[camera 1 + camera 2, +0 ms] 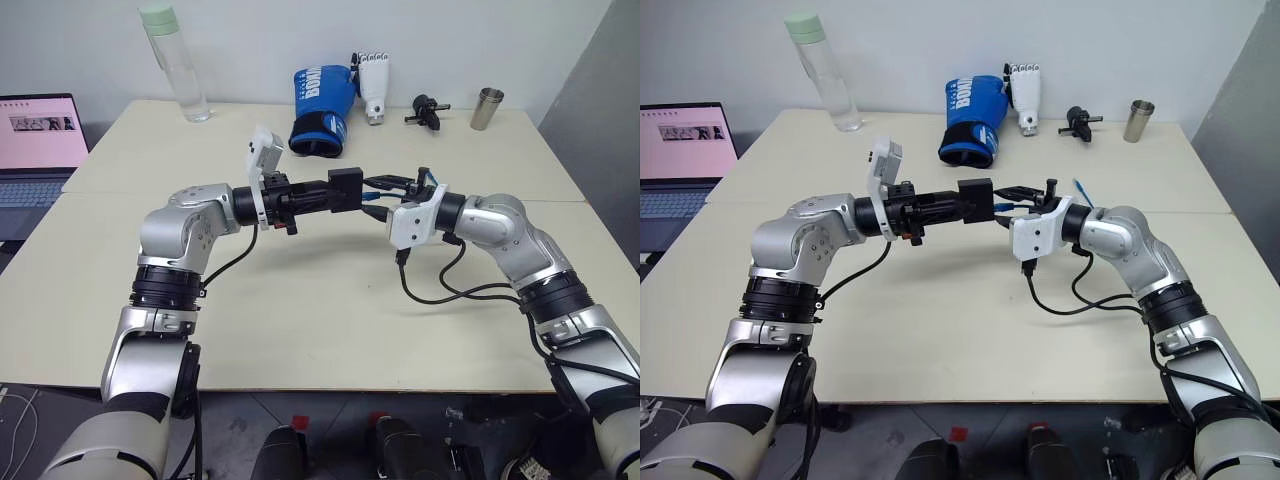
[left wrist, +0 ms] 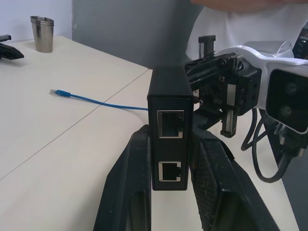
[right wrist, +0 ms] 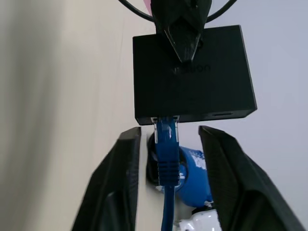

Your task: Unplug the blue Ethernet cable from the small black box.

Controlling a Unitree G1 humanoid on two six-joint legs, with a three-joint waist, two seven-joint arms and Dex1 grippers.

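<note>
Being held up in the air over the middle of the table, well clear of its top: the small black box. Sitting clamped between the two fingers of the left gripper, closed tight on both flat sides, with two empty ports facing the left wrist camera. Still plugged into the opposite side: the blue Ethernet cable, its clear plug seated in the port. Running straight back between the fingers of the right gripper, which is standing parted on either side of the plug boot, not pinching it. Trailing away behind the box across the table toward the far right, ending in a loose plug lying flat on the top.

Hard to follow in the head views, where the stretch of cable near the box is mostly covered by the right gripper and only short blue bits are peeking out.

Standing along the far edge: a clear water bottle with a pale green cap toward the far left corner, a blue boxing glove near the middle with a white robotic hand just beside it, a small black tool, and a metal cup toward the far right corner; contents of cup and bottle not readable. Cut off beside the left edge: an open laptop.
</note>
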